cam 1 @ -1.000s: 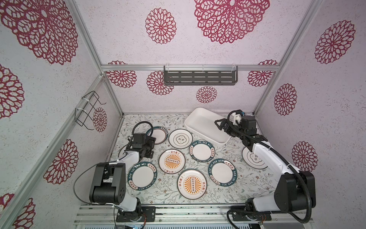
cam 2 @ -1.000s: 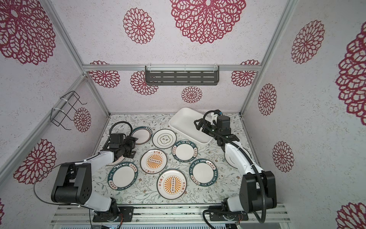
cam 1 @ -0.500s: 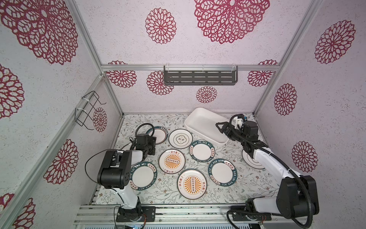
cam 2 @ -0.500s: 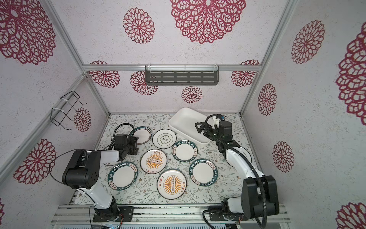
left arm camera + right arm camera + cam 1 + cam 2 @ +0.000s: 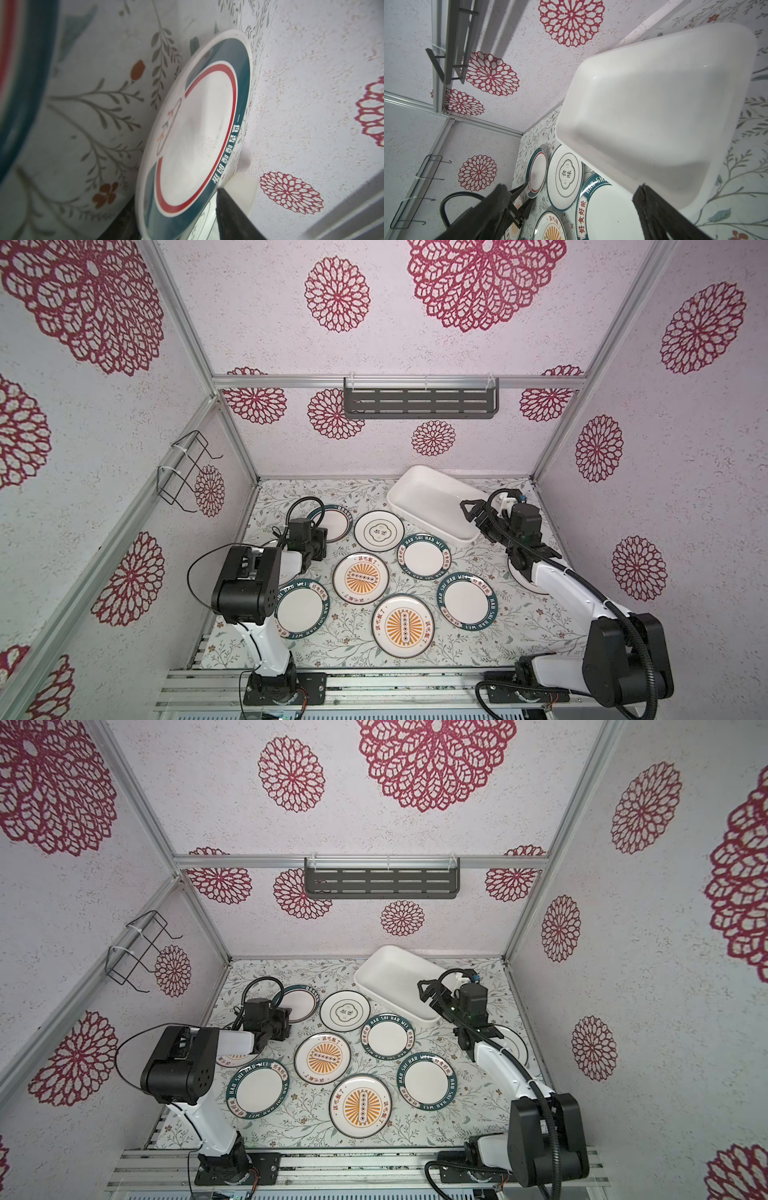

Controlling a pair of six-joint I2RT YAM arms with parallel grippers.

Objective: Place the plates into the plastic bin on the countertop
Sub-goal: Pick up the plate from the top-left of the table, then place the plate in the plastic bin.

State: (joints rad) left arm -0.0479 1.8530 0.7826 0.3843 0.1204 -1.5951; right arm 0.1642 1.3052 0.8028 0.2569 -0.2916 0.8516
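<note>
Straddling a teal-rimmed plate point(image 5: 538, 169) is the left claw point(image 5: 528, 193).

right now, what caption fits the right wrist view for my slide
Right gripper, jaws open, poised over one end of the empty plastic bin, with plates lying on the countertop alongside.

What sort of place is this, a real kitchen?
Probably a mock kitchen built as a robot test booth: printed walls in an aluminium frame, a vine-print countertop with plates and a plastic bin, two robot arms bolted in front.
</note>
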